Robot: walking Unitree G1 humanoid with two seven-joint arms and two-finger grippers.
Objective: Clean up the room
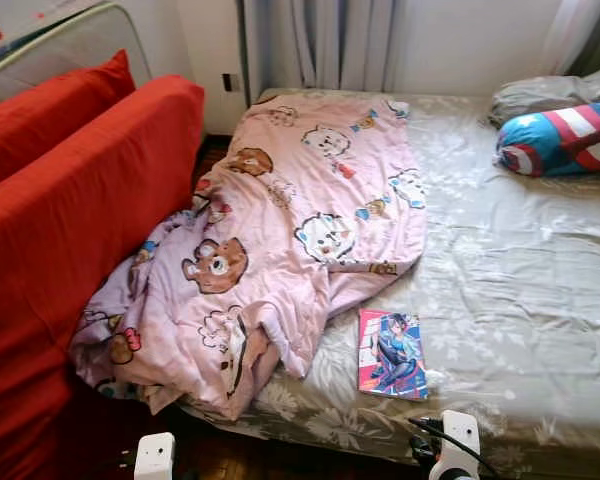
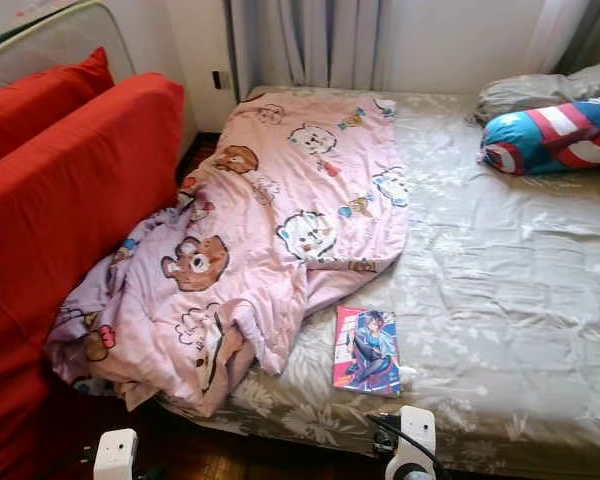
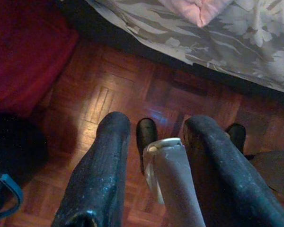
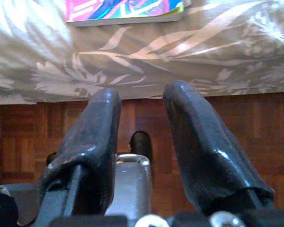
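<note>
Right claw (image 4: 142,127) and left claw (image 3: 154,142) hang low, fingers apart, holding nothing — pink cartoon-print blanket (image 1: 280,230) lies crumpled across the frame's centre-left, colourful comic book (image 1: 391,354) lower centre.

On the bed (image 1: 540,300) lie one pink blanket (image 1: 280,240) with cartoon animals, one comic book (image 1: 391,354) near the front edge, and two pillows at the far right corner: one grey pillow (image 1: 545,95) and one star-shield pillow (image 1: 565,138). Beside the bed's left edge there is one red sofa (image 1: 70,250) with one red cushion (image 1: 50,105), and two grippers, the left gripper (image 3: 154,165) and the right gripper (image 4: 142,137).
</note>
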